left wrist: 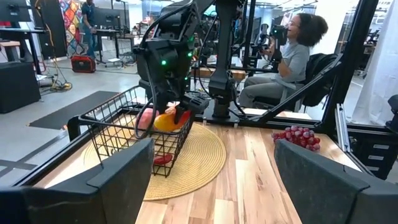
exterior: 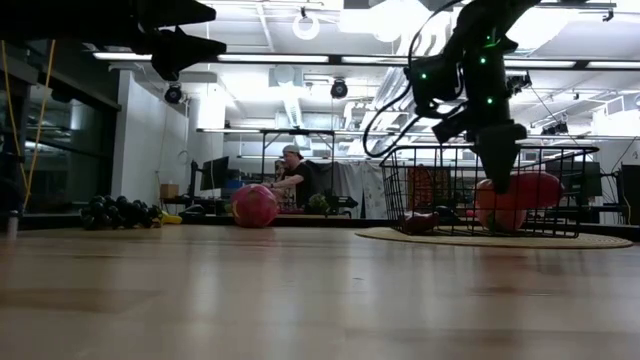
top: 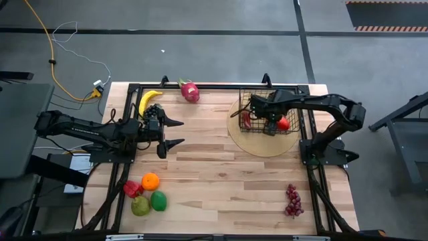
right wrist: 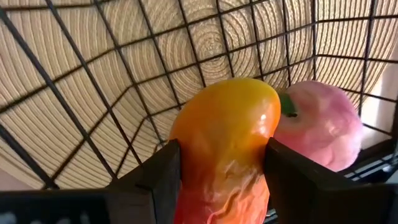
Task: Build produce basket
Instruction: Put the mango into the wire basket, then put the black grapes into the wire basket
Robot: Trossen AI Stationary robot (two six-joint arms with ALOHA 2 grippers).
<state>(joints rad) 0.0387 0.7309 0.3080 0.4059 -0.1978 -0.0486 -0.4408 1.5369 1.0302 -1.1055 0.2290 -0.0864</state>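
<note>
Right gripper (right wrist: 217,168) down in the basket (top: 257,99), fingers clamped on an orange-yellow fruit (right wrist: 224,137).

Basket: black wire grid, upright mesh sides, sitting on round woven tan mat (top: 251,142) at far right of table (top: 221,181). Pink fruit (right wrist: 323,130) touching the held one; red pepper (top: 246,120) on basket floor. Left gripper (top: 179,132) hovering over table's left-middle, fingers spread, nothing in them. Outside basket: banana (top: 148,100) and dragon fruit (top: 190,91) at far edge, orange (top: 150,181), red piece (top: 132,189) and two green fruits (top: 150,203) clustered near left, grapes (top: 292,201) near right. Held fruit's lower end cut off in right wrist view; type hard to tell. Basket contents partly hidden by arm from above.
</note>
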